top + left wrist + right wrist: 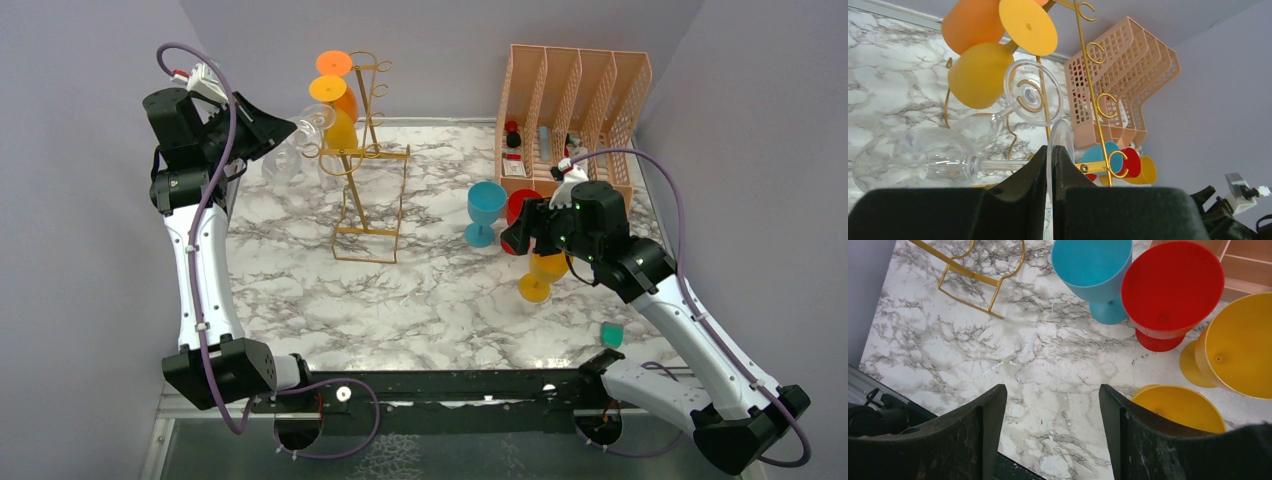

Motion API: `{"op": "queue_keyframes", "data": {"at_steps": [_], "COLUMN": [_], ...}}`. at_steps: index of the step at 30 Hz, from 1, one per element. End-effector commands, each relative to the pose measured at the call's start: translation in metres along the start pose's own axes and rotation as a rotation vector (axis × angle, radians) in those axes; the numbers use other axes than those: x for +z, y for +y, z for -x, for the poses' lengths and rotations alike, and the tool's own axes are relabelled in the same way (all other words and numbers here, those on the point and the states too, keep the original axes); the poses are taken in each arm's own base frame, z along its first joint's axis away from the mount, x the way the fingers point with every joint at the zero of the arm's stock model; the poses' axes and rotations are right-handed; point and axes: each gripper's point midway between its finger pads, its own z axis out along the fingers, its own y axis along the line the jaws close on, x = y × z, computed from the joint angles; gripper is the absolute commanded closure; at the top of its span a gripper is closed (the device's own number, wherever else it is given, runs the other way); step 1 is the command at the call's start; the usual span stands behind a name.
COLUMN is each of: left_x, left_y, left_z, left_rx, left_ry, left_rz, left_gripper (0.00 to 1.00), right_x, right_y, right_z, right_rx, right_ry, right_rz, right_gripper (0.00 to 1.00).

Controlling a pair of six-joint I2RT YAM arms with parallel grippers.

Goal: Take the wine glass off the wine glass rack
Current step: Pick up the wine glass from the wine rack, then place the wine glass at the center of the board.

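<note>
Foot of the clear wine glass (913, 160) is pinched in the left hand (1051, 154); the right hand (1053, 396) stands open, empty.

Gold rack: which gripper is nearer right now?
Left. The left gripper is right at the rack, shut on the foot of a clear glass by its hooks. The right gripper hangs open over the coloured cups, well off to the rack's right.
</note>
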Motion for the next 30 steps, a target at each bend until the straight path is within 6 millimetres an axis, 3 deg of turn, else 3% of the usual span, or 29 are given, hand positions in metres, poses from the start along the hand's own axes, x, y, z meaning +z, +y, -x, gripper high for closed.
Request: {"op": "queue_keyframes", "data": {"at_steps": [1, 6, 10, 17, 22, 25, 30], "left_x": [-0.022, -0.053, -0.076, -0.088, -0.08, -0.087, -0.092], "left_y": [-0.008, 0.013, 0.03, 0.042, 0.026, 0.024, -0.01], "left_z": [0.031, 0.035, 0.017, -0.044, -0.098, -0.128, -0.185], "left_rx": [0.131, 0.153, 0.147, 0.091, 0.021, -0.005, -0.039], "left_ry": [-0.15, -0.276, -0.299, -0.189, -0.065, -0.019, 0.159], "left_rz": [0.078, 0.278, 0.394, 0.425, 0.293, 0.273, 0.047], "left_gripper": [1.0, 1.0, 1.0, 1.0, 1.0, 1.0, 1.0], "right_x": [-0.009, -0.014, -0.016, -0.02, -0.022, -0.021, -0.018], "right_y": [0.005, 0.013, 0.021, 0.033, 0.039, 0.04, 0.049], "right_z": [0.016, 0.022, 0.024, 0.019, 0.017, 0.018, 0.018], "right_rx": [0.0, -0.002, 0.003, 0.019, 0.03, 0.035, 0.036], "right_ry": [-0.054, -0.081, -0.089, -0.087, -0.093, -0.094, -0.083], "right_rz": [0.011, 0.051, 0.089, 0.168, 0.206, 0.213, 0.258], "right_gripper": [0.29, 0.29, 0.29, 0.29, 0.29, 0.29, 0.29]}}
